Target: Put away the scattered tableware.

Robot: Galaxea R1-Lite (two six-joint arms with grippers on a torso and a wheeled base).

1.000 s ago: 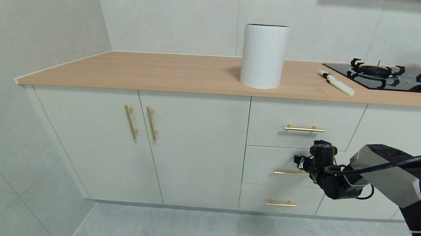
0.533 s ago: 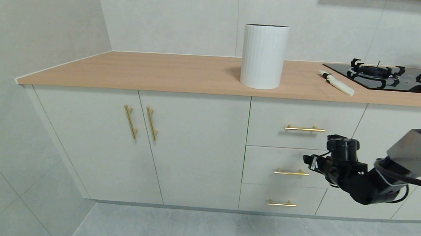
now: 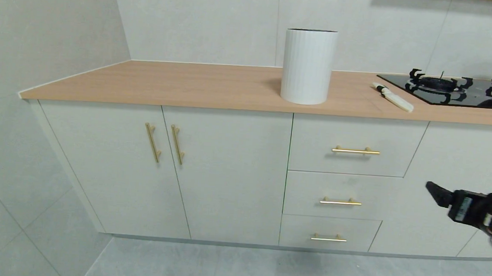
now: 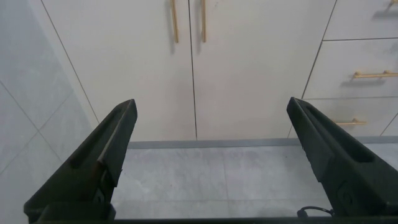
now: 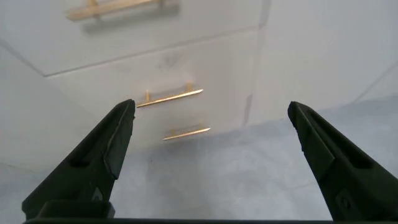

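- The right gripper [image 5: 210, 109] is spread wide with nothing between its fingers. In the head view it sits at the lower right edge of the frame, in front of the cabinet face and well below the countertop [image 3: 167, 82].
- The left gripper [image 4: 211, 106] is also wide open and empty. It points at the double cabinet doors [image 4: 186, 68] and the floor.
- The one loose piece of tableware I can make out is a pale utensil [image 3: 393, 96], probably a knife. It lies flat on the countertop in the upper right of the head view.
- The utensil is between the tall white ribbed holder [image 3: 308, 66] and the black hob [image 3: 453, 89], near the hob's corner and apart from the holder.
- The holder stands upright at upper centre. I cannot see into it from here, so I cannot tell whether anything has already gone in.
- All three drawers [image 3: 353, 145] look closed, with their brass handles flush.
- My read is that the visible work is not done. The utensil is ungrasped, and neither gripper is near it.
- What I judge is left is to raise an arm to counter height, pick up the utensil, and stow it, most likely in the white holder.
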